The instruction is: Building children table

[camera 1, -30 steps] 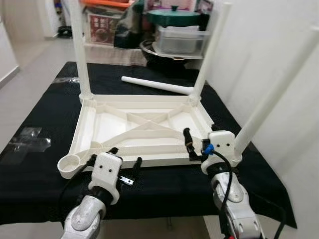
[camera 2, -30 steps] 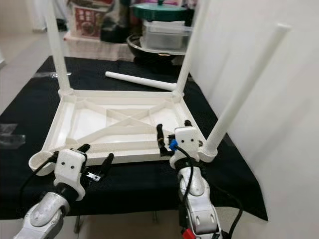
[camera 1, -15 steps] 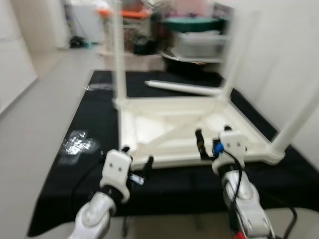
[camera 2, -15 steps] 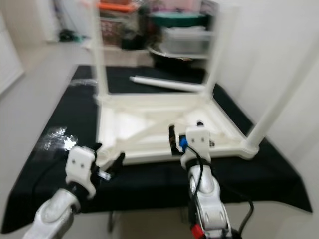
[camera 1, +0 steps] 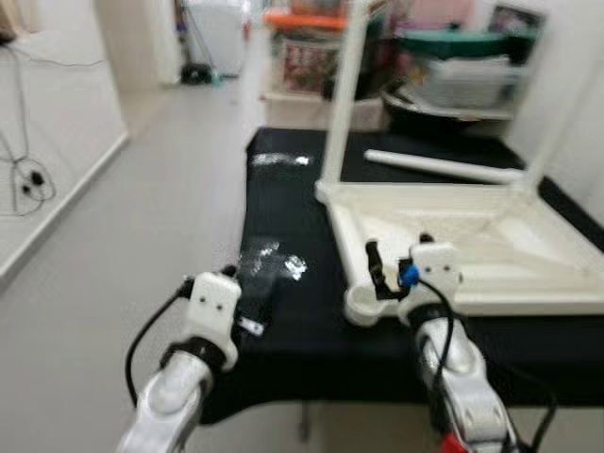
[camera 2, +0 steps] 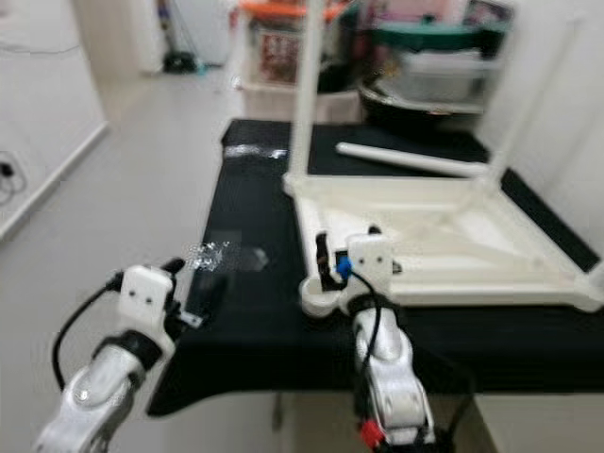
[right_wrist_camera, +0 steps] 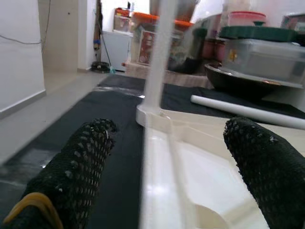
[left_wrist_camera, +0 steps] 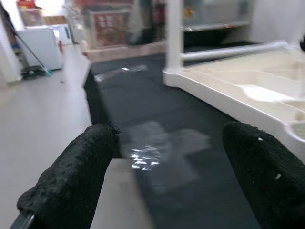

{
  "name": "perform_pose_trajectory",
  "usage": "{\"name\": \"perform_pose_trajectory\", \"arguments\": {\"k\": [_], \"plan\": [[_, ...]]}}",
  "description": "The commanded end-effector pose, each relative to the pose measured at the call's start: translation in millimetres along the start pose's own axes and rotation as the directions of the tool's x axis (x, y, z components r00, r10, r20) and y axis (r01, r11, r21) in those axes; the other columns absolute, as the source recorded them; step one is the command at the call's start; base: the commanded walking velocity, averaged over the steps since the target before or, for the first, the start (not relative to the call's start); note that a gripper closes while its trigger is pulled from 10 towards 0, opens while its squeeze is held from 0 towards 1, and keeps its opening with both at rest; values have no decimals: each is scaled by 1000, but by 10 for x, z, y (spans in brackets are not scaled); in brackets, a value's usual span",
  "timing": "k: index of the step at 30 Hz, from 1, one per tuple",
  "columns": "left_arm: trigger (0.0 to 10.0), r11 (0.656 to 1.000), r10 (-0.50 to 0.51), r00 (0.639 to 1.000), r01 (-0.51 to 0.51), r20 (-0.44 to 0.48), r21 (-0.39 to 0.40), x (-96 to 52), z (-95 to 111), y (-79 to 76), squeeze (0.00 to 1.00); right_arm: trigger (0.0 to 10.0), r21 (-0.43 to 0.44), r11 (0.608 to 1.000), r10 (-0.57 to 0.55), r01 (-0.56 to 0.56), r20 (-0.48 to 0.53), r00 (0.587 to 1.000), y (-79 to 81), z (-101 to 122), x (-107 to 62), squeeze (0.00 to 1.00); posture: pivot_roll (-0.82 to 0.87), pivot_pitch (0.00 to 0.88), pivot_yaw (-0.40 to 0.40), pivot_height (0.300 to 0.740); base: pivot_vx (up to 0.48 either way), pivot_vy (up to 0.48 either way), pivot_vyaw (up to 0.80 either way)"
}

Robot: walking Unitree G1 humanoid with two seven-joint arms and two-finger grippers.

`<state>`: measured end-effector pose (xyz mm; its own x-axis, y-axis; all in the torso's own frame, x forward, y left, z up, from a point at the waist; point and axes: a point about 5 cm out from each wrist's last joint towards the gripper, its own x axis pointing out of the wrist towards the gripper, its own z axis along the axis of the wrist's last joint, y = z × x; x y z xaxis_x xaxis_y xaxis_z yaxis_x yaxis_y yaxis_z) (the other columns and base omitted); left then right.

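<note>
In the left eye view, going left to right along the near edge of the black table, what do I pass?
left gripper → shiny tape patch → empty corner socket of the upturned tabletop → right gripper.

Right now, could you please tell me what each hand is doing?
Left hand: open, holding nothing, over the table's edge.
Right hand: open, holding nothing, over the upturned tabletop.

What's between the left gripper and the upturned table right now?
Black cloth with a shiny patch of clear tape, as the left eye view shows. The left gripper, jaws open, hangs at the cloth's edge, apart from the table.
</note>
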<state>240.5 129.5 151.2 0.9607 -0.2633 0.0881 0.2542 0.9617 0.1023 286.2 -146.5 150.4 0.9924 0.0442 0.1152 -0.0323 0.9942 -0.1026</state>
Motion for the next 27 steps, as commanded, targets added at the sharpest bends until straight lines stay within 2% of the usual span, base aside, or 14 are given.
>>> {"name": "perform_pose_trajectory", "arguments": {"k": [1,8,12,19,23,25,27], "plan": [[10000,1000,15,1000,-15,-19,10,-11,-26,40,0,10000,15,1000,9,-9,16,1000,33,32,14,0,101,0,-107,740,0,480,0],[10000,999,36,999,-36,2,14,5,17,68,0,10000,38,999,31,-32,19,999,63,36,4,0,102,0,-108,740,0,471,0],[10000,999,36,999,-36,13,23,6,32,68,0,10000,6,999,39,-39,12,999,61,10,-7,0,102,0,-108,740,333,338,0],[10000,999,28,999,-29,29,25,11,54,50,0,10000,-25,996,82,-81,31,996,109,16,-19,0,104,0,-108,740,468,0,0],[10000,999,30,999,-31,29,22,9,60,46,0,10000,-27,995,98,-97,35,995,139,26,-29,0,104,0,-109,740,478,0,503],[10000,999,39,999,-40,31,21,13,67,58,0,10000,13,996,84,-85,35,996,135,36,-11,0,105,0,-111,740,476,0,0],[10000,999,42,999,-42,31,19,17,66,62,0,10000,15,996,82,-82,36,996,130,37,-4,0,103,0,-109,740,476,0,0]]}}
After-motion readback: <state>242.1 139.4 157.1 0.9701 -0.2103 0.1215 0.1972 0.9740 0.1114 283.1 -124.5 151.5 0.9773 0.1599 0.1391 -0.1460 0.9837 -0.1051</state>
